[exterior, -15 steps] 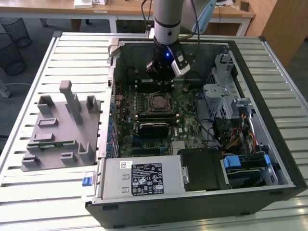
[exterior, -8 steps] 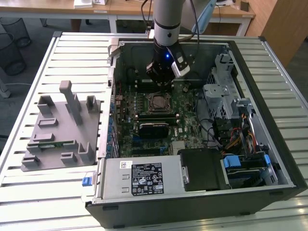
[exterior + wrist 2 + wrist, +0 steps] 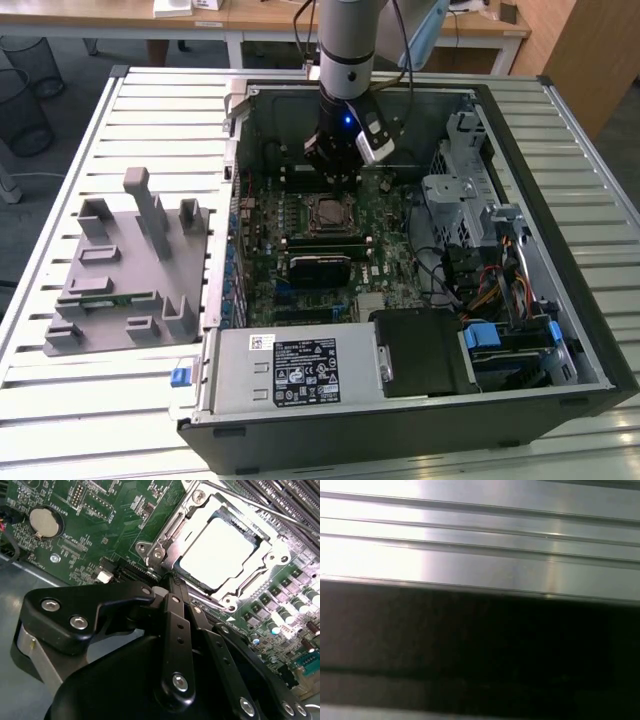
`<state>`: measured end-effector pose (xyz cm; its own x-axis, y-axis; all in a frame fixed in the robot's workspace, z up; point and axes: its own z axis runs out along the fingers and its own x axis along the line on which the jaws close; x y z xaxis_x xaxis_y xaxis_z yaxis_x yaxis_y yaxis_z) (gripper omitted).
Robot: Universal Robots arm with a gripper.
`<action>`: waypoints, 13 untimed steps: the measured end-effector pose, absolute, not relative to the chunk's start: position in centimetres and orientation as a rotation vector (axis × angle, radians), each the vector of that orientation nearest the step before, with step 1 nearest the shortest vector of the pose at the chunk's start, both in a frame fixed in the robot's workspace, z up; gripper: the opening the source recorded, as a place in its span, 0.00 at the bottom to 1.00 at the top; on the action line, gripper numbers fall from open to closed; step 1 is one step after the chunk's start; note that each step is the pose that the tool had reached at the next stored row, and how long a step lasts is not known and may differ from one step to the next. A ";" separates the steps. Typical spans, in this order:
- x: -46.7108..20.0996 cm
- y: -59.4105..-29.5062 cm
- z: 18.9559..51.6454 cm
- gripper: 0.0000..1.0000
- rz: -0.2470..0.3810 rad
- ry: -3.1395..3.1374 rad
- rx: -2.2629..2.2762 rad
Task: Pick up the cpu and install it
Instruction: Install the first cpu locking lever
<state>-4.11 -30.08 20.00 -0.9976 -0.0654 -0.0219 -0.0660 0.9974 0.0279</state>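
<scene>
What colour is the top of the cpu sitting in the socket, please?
Shiny silver, glaring almost white; the cpu shows best in the second wrist view.

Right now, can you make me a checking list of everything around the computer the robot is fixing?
Surface: slatted metal table carrying an open computer case.
Job's things: cpu, shiny silver top, lying in the motherboard socket, socket frame open around it.
Clutter: grey parts fixture on the exterior view's left, with a green memory stick in one slot.
Grippers: gripper hangs inside the case just above the socket, holding nothing.
Cables: coloured wire bundles at the exterior view's right of the case.
Surroundings: wooden desks and wire bins behind the table.
</scene>
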 end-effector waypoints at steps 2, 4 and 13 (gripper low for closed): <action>-4.1 -30.1 19.9 0.11 0.033 3.119 -0.103; -4.1 -30.1 19.9 0.11 0.027 3.119 -0.104; -4.1 -30.1 19.8 0.11 -0.011 3.120 -0.105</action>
